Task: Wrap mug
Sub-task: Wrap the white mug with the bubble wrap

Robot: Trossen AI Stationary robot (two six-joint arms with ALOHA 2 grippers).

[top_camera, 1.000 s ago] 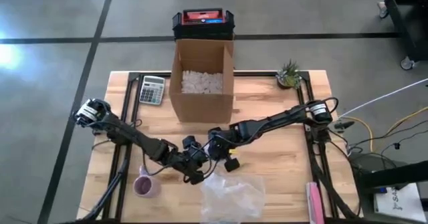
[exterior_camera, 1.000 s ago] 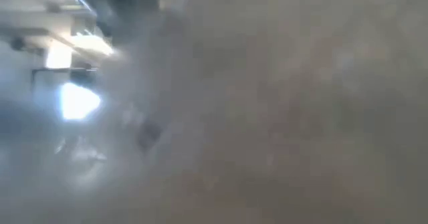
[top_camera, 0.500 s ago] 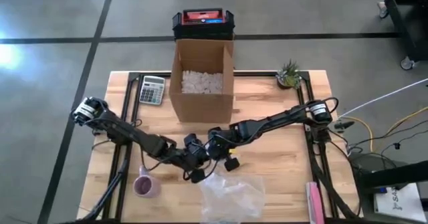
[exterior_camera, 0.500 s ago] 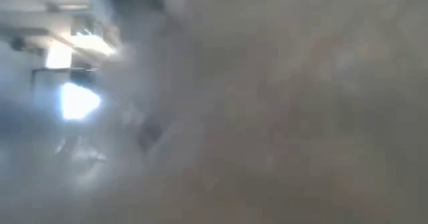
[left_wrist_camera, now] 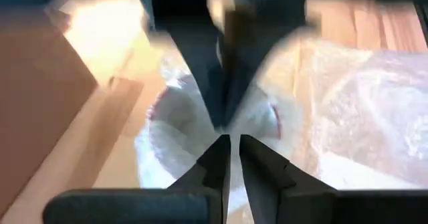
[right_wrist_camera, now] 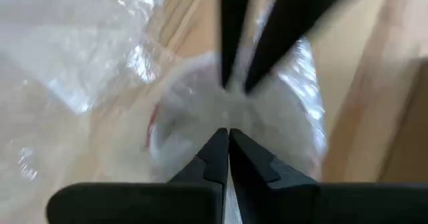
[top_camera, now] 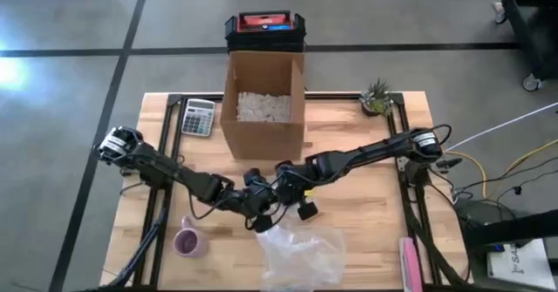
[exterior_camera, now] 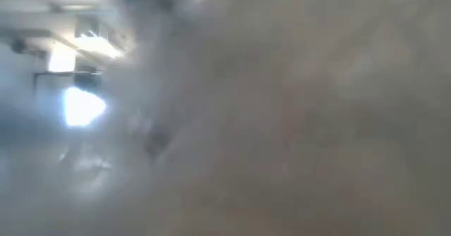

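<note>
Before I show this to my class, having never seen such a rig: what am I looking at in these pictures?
Two dark robot arms work at a wooden table. One picture looks straight down, one sits at table height but is blurred out, and two come from cameras on the arms' wrists. On the table are a cardboard box of white packing fill, a calculator, a small plant, a pink mug and a sheet of bubble wrap. The left tool and right tool meet at the wrap's edge, each seemingly pinching it. The pink mug stands apart, unwrapped; another mug sits in plastic wrap under the tools.

Both grippers (top_camera: pixel 260 220) (top_camera: pixel 281 207) closed, tips meeting.
</note>
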